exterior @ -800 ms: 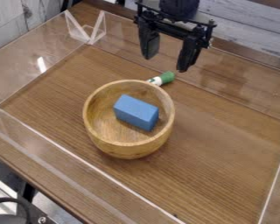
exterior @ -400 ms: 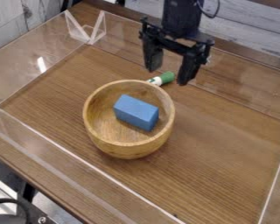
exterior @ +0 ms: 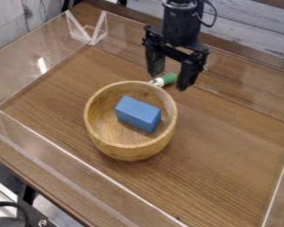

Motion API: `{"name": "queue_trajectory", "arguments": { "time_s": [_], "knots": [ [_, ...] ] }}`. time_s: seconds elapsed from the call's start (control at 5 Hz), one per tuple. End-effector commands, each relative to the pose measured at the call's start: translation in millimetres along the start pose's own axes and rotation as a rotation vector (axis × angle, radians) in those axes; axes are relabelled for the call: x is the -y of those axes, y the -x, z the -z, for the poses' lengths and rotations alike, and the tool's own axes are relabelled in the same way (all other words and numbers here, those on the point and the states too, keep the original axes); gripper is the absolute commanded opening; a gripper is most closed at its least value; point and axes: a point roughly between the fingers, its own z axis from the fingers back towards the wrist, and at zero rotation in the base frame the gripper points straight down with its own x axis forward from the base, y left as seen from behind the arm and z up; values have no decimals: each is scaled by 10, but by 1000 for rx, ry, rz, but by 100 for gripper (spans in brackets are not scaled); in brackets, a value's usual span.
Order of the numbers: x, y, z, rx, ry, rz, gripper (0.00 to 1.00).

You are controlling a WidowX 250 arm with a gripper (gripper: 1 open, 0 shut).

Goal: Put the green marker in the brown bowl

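Fingers (exterior: 155, 62) of the gripper (exterior: 170, 68) are spread wide, grasping nothing, and have been lowered around the green marker (exterior: 165, 82) since earlier. Its green cap and part of its white barrel are seen, just beyond the far rim of the brown bowl (exterior: 109, 135), where the blue block (exterior: 138, 113) lies.

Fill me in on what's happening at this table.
A single robot arm has its tool pointing down with jaws open, straddling the green marker, which lies on the wooden table just behind the brown bowl. Nothing is gripped yet. The bowl holds only a blue block, so the marker is not yet in the bowl.
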Motion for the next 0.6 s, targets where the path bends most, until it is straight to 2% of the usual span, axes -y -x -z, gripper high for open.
{"name": "queue_trajectory", "arguments": {
  "time_s": [0.0, 0.4],
  "knots": [
    [-99, -185, -137, 81, -17, 36, 100],
    [-135, -237, 18, 77, -35, 65, 100]
  ]
}}
